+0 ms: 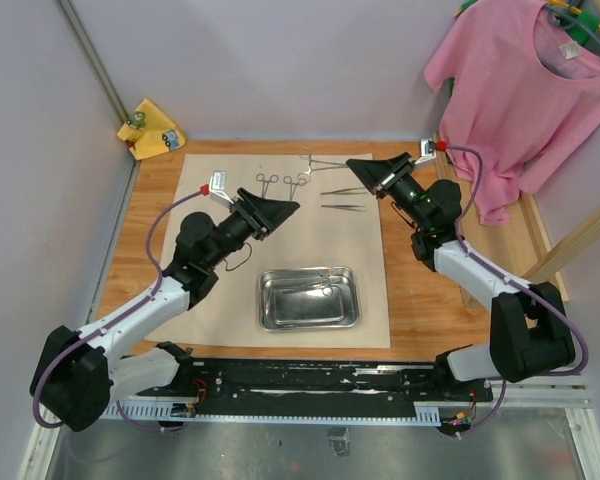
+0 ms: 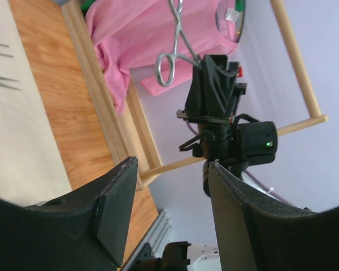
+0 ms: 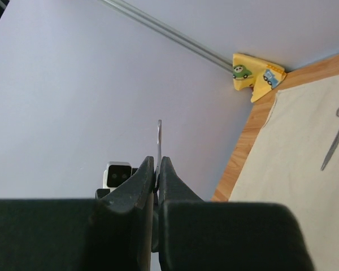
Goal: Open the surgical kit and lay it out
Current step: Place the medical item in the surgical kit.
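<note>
The beige cloth wrap (image 1: pixel 220 290) lies spread flat on the table. On it stands the steel tray (image 1: pixel 275 318), with a slim instrument (image 1: pixel 318 287) still inside. Two ring-handled forceps (image 1: pixel 270 183) and two tweezers (image 1: pixel 345 207) lie at the cloth's far side. My right gripper (image 1: pixel 353 164) hovers over the far edge, shut on another pair of forceps (image 1: pixel 320 160). The right wrist view shows these forceps (image 3: pixel 159 135) edge-on between the right gripper's (image 3: pixel 157 162) pressed jaws. My left gripper (image 1: pixel 292 207) is open and holds nothing, above the cloth beyond the tray. Its wrist view looks between the left gripper's (image 2: pixel 172 169) fingers at the held forceps (image 2: pixel 172 56).
A pink T-shirt (image 1: pixel 525 90) hangs at the back right over a wooden frame (image 1: pixel 580 240). A small yellow cloth (image 1: pixel 152 128) sits in the back left corner. Walls close in the left, back and right sides. A black rail (image 1: pixel 310 378) runs along the near edge.
</note>
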Robot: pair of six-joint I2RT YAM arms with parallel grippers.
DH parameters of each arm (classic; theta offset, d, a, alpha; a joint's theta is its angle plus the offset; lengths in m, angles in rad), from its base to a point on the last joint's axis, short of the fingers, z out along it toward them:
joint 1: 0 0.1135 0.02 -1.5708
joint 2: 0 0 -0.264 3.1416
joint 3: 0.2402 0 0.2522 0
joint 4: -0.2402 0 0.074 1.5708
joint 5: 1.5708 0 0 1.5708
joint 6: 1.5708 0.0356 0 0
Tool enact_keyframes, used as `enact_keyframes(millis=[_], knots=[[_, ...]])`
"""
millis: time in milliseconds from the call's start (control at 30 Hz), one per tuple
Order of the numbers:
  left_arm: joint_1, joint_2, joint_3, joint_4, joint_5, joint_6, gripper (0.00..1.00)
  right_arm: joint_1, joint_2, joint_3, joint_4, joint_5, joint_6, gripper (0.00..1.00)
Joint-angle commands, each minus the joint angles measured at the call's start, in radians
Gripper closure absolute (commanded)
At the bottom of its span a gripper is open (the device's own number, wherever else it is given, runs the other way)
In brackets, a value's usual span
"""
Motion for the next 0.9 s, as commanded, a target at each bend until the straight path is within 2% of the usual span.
enact_keyframes(millis=[0,200,600,867], knots=[[0.000,0.000,-0.031,0.221,-0.057,-0.065,0.43,0.031,0.018,-0.039,0.167,0.004,0.091,0.99],[0.002,-0.016,-0.093,0.340,-0.101,-0.073,0.43,0.054,0.048,-0.097,0.267,-0.024,0.152,0.99],[0.002,0.003,-0.100,0.314,-0.131,-0.042,0.48,0.098,0.082,-0.156,0.386,-0.012,0.190,0.99],[0.002,-0.019,-0.108,0.253,-0.135,-0.037,0.52,0.103,0.074,-0.155,0.373,-0.006,0.161,0.99]])
